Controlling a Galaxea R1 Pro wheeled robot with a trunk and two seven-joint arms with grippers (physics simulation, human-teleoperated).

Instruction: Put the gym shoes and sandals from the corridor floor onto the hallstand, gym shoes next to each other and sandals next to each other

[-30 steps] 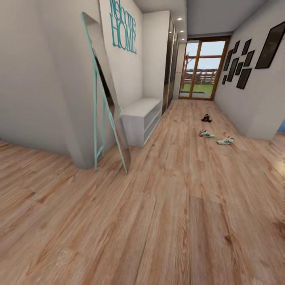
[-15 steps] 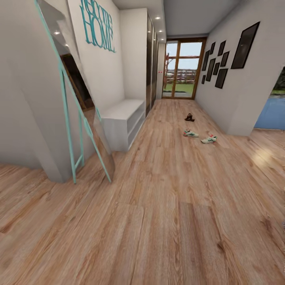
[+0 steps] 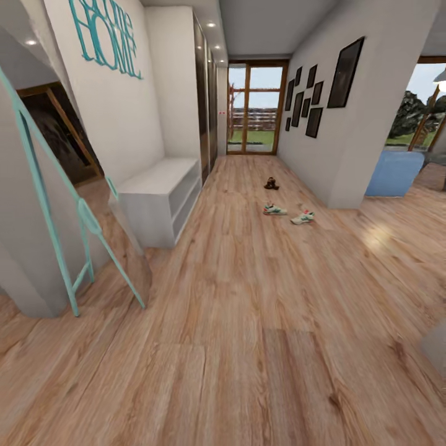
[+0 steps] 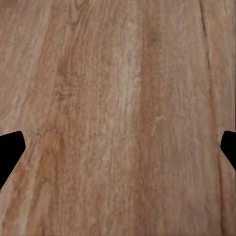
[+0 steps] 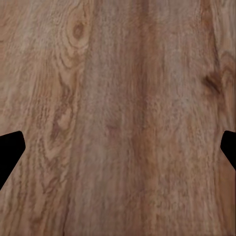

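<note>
Both sets of jaws are seen spread, empty. Shoes (image 3: pixel 288 214) at one o'clock risk being overrun if approached carelessly.

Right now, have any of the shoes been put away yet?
Not yet. Both cream-white gym shoes with green stripes and the dark brown sandals lie on the wood-plank corridor floor. The pale grey hallstand holds no shoes. The left gripper and right gripper are open and empty. All four remain.
</note>
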